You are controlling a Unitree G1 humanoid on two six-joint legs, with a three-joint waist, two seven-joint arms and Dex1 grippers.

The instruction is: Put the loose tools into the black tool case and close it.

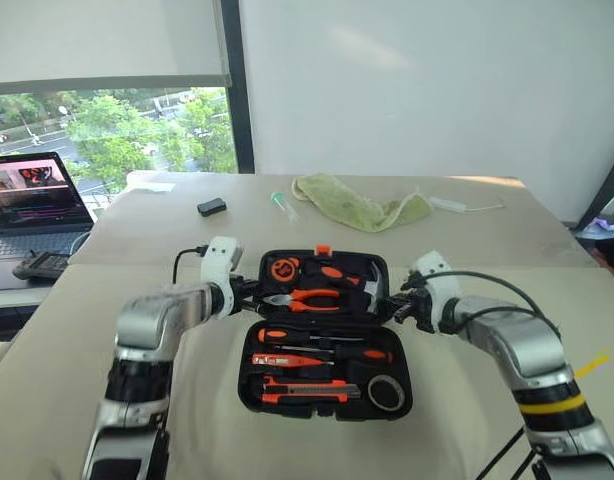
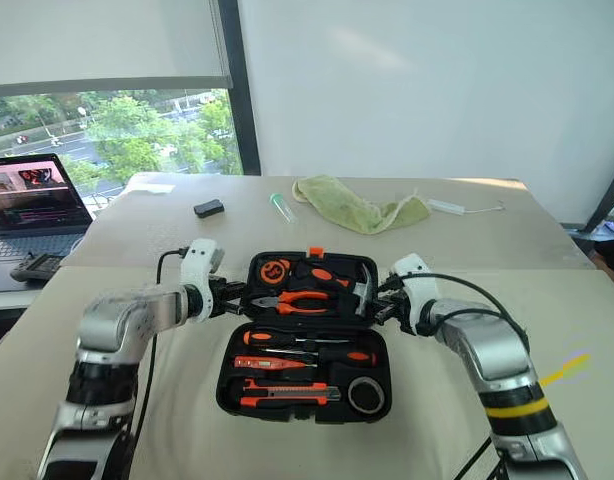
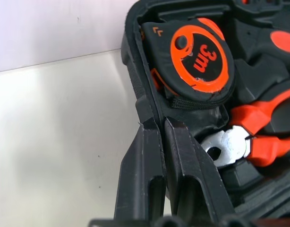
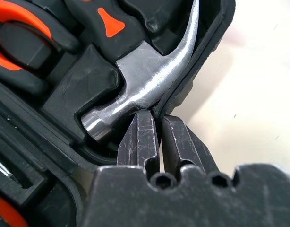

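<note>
The black tool case (image 1: 249,392) lies open on the table in front of me. Its near half holds two long screwdrivers (image 1: 322,337), a slim orange tester screwdriver (image 1: 287,361), the utility knife (image 1: 307,390) and a tape roll (image 1: 386,392). In the far half sit a tape measure (image 3: 201,56), pliers (image 1: 312,298) and a hammer (image 4: 145,80). My left gripper (image 3: 159,130) is shut on the far half's left rim. My right gripper (image 4: 157,120) pinches the right rim beside the hammer head.
A green cloth (image 1: 362,207), a small tube (image 1: 284,205) and a small black box (image 1: 212,207) lie at the back of the table. A laptop (image 1: 32,200) and a handheld controller (image 1: 42,265) sit at far left.
</note>
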